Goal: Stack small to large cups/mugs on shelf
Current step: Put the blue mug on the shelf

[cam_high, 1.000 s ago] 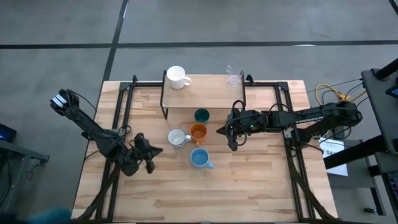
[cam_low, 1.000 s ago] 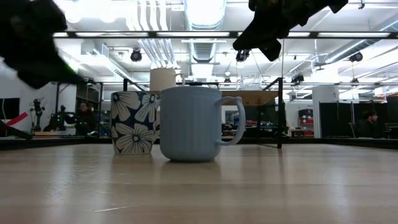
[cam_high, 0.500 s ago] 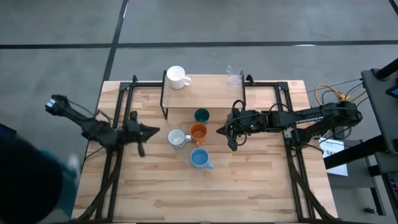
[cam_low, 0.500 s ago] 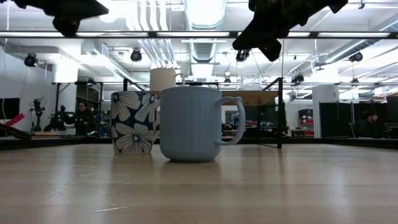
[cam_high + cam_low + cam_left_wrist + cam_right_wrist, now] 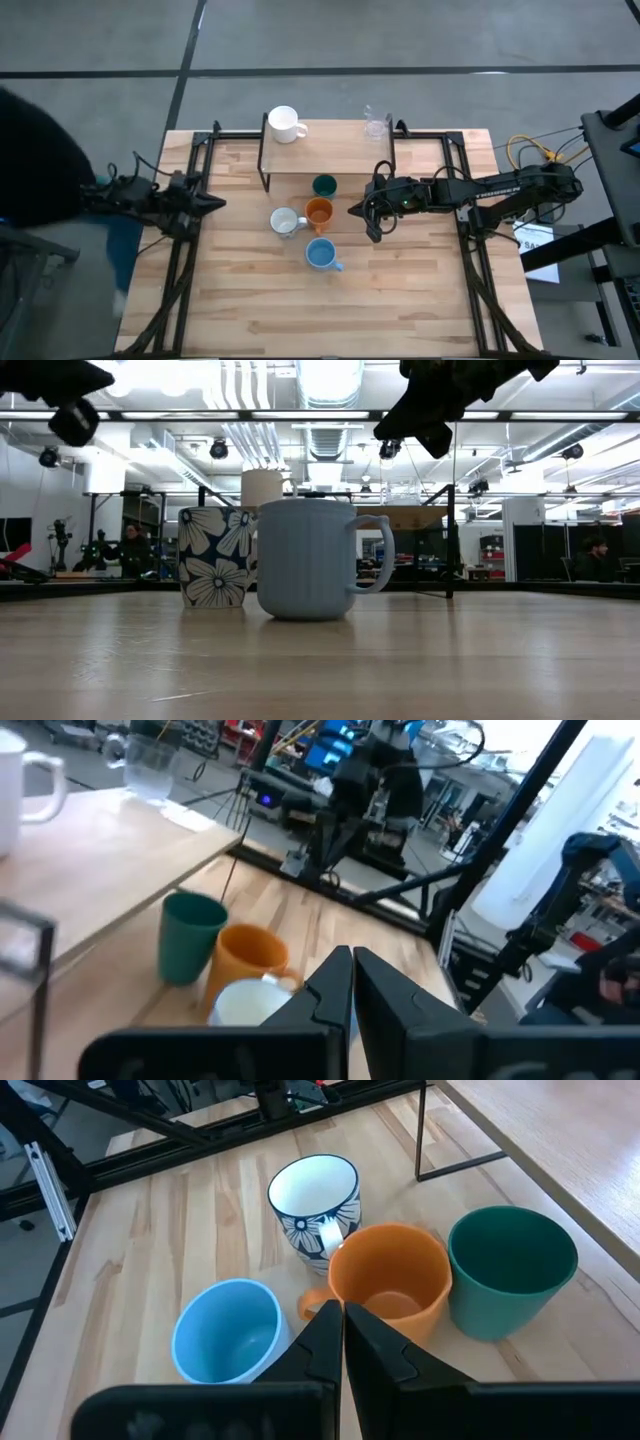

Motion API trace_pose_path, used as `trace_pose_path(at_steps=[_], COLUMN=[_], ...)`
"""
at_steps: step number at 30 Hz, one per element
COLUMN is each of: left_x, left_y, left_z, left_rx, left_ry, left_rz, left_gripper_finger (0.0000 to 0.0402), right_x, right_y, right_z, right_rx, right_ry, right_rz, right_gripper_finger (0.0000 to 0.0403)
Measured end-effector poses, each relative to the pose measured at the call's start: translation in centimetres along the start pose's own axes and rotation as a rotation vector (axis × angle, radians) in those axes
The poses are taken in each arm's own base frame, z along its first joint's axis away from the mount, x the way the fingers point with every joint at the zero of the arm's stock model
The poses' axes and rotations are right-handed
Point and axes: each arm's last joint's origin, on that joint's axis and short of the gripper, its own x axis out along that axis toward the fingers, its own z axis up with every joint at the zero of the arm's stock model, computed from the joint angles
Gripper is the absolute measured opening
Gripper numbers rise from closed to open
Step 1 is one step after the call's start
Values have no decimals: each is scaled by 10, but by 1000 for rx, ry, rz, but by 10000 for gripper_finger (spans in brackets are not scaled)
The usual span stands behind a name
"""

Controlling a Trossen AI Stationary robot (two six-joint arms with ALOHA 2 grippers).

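Note:
The shelf stands at the table's far middle, bearing a white mug and a clear glass. In front of it on the table stand a dark green cup, an orange mug, a dark-patterned white mug and a light blue mug. My right gripper hovers shut just right of the orange mug, above the table. My left gripper is shut and raised at the table's left edge, pointing at the cups.
Dark metal frame rails run along both sides of the table. A person's dark shape shows off the table's left side. Cables lie at the far right. The table's near half is bare wood.
My left gripper has risen and drawn back from the near left of the table toward the left edge and a little farther away, turning until it points level toward the cups. It stays shut. A person's dark shape has come in at the left.

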Motion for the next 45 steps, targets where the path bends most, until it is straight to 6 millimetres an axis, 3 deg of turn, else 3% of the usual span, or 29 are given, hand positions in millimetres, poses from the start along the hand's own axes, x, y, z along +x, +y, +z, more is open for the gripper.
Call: trace_pose_path(at_steps=[6, 15, 21, 30, 39, 45], left_x=[-7, -5, 8, 25, 23, 23], left_y=[10, 9, 6, 12, 10, 9], left_z=[-15, -15, -22, -48, -42, -42], left_rx=[-5, -30, -56, -128, -138, -138], left_ry=[116, 109, 63, 114, 78, 81], left_rz=[61, 54, -17, -29, -53, -56], left_gripper_finger=[0, 0, 0, 0, 0, 0], right_x=[0, 0, 0, 0, 21, 39], right_y=[0, -2, -3, -1, 15, 36], right_z=[0, 0, 1, 0, -16, -9], right_rx=[0, -4, -5, -3, 5, -59], right_ry=[1, 0, -1, 12, 137, 160], right_rz=[-1, -7, -10, 28, 136, 200], right_gripper_finger=[9, 9, 9, 9, 19, 49])
